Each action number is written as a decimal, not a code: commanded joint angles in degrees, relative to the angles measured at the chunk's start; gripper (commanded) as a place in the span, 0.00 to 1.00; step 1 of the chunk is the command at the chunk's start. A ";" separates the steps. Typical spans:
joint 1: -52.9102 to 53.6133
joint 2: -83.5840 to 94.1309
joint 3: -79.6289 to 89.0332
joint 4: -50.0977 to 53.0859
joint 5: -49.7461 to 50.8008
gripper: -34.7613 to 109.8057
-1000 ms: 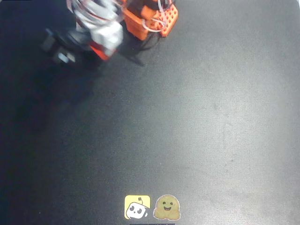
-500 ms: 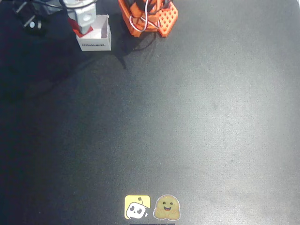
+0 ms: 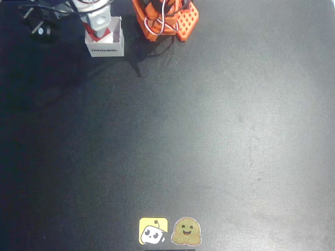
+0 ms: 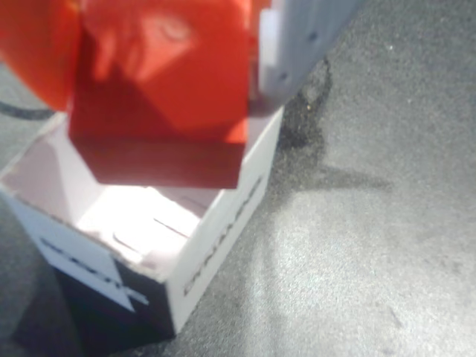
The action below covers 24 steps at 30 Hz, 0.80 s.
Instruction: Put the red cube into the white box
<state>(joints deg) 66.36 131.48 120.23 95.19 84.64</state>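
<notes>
Dark matte tabletop (image 3: 209, 136), and at its far left the gripper (image 4: 167, 67) pinches the small bright red cube (image 4: 160, 97) right above the open white cardboard box (image 4: 216, 245). Carrying looks done; release remains.

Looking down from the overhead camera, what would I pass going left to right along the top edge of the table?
A black plug on a cable → the white box, with the end effector holding the red cube over it → the orange robot base.
</notes>
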 commanded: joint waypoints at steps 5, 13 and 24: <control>0.35 1.05 -0.18 -1.23 -4.04 0.37; 0.70 1.23 -0.70 -2.29 -6.77 0.32; -4.92 -2.11 -5.19 -6.77 -17.67 0.24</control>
<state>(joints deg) 65.21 130.25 117.77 90.26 70.75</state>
